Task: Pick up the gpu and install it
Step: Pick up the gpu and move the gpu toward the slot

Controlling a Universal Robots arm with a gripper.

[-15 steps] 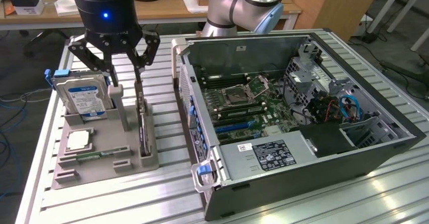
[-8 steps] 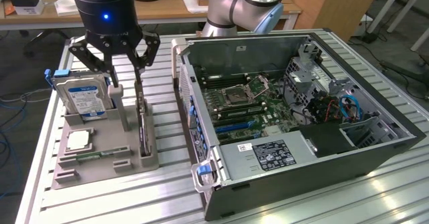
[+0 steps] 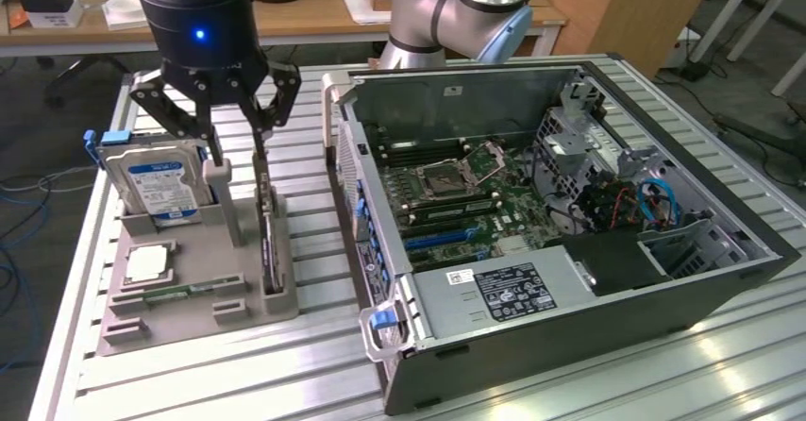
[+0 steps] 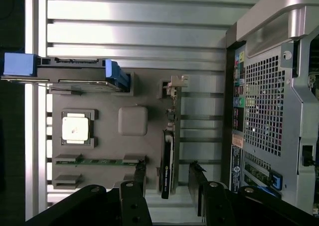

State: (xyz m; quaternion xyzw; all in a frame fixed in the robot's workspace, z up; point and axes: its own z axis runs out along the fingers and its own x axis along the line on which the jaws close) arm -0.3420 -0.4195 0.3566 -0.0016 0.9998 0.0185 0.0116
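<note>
gpu [image 3: 270, 242] [image 4: 167, 159] stands on its thin edge in a slot of the grey holder tray [image 3: 176, 317] [image 4: 109, 141], on the tray's side nearest the pc case [image 3: 542, 345], not lifted. gripper [image 3: 240, 157] [image 4: 168, 173] sits right over the card, released, jaws spread wide. in the wrist view one finger is on each side of the card with a gap both sides, so no contact visible. also in the tray: hard drive [image 3: 158, 180] [image 4: 75, 74] with blue label upright at the back corner on the exterior view's left, square cpu chip [image 3: 147, 262] [image 4: 76, 128] flat in front of it, ram stick [image 4: 97, 161] lying in a low slot. case lies open on its side just beside the tray on the exterior view's right, motherboard [image 3: 466, 204] exposed. everything sits on a slatted aluminium table [image 3: 252, 374].
</note>
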